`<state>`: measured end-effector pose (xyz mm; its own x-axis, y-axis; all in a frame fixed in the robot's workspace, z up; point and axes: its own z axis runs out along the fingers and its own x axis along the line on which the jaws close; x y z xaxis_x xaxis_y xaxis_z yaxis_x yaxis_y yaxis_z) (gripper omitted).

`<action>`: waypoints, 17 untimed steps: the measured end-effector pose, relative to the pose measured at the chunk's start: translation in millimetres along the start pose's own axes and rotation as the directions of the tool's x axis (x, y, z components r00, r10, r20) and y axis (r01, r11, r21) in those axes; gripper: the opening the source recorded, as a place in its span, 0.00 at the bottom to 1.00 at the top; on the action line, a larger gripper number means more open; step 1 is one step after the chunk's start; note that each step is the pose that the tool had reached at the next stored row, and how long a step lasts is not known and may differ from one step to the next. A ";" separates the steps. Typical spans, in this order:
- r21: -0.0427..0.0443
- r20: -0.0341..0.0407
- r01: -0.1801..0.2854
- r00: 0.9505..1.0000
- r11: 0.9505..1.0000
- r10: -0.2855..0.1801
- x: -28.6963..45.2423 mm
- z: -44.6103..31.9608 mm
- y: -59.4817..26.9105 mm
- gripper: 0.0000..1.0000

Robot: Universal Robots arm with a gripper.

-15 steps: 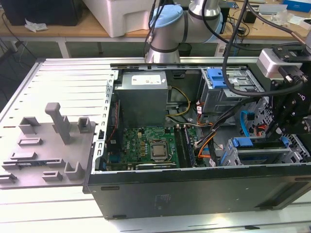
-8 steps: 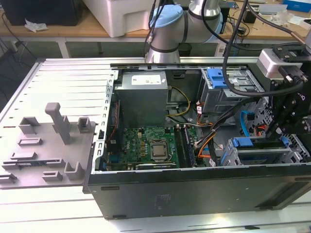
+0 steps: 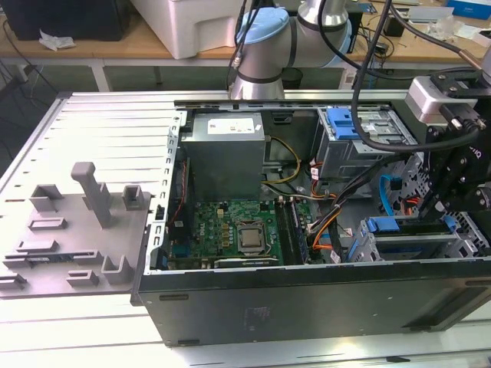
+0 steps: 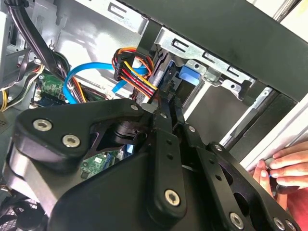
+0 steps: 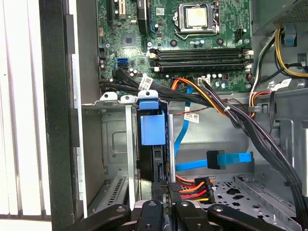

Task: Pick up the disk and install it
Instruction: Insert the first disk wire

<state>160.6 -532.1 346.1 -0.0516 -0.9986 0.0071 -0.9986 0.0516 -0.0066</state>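
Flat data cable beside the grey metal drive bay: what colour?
Light blue flat data cable; clearest in the first wrist view.

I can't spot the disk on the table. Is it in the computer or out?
In. The disk stands on edge inside the grey drive cage, within the open computer case.

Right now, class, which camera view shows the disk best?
The first wrist view: the disk stands edge-on in its metal bay, blue end facing the camera. The second wrist view catches a blue corner of it; the exterior view shows its blue top.
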 end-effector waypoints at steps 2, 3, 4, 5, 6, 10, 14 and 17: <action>-0.001 0.000 0.000 1.000 1.000 0.000 0.0 0.0 0.0 0.16; -0.001 0.000 0.000 1.000 1.000 0.000 0.0 0.0 -0.1 0.16; -0.002 0.000 0.000 1.000 1.000 0.000 0.0 0.0 -0.3 0.16; -0.003 0.000 0.000 1.000 1.000 0.000 0.0 0.0 -0.5 0.16; -0.003 0.000 0.000 1.000 1.000 0.000 0.0 0.0 -0.7 0.16; -0.004 0.000 0.000 1.000 1.000 0.000 -0.1 0.0 -1.3 0.16; -0.006 0.000 -0.003 1.000 1.000 0.003 -0.1 0.0 -1.6 0.16; -0.007 0.000 -0.009 1.000 1.000 0.009 -0.1 0.1 -1.7 0.16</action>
<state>162.2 -532.1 346.0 -0.0601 -0.9982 0.0075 -0.9982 0.0602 0.0003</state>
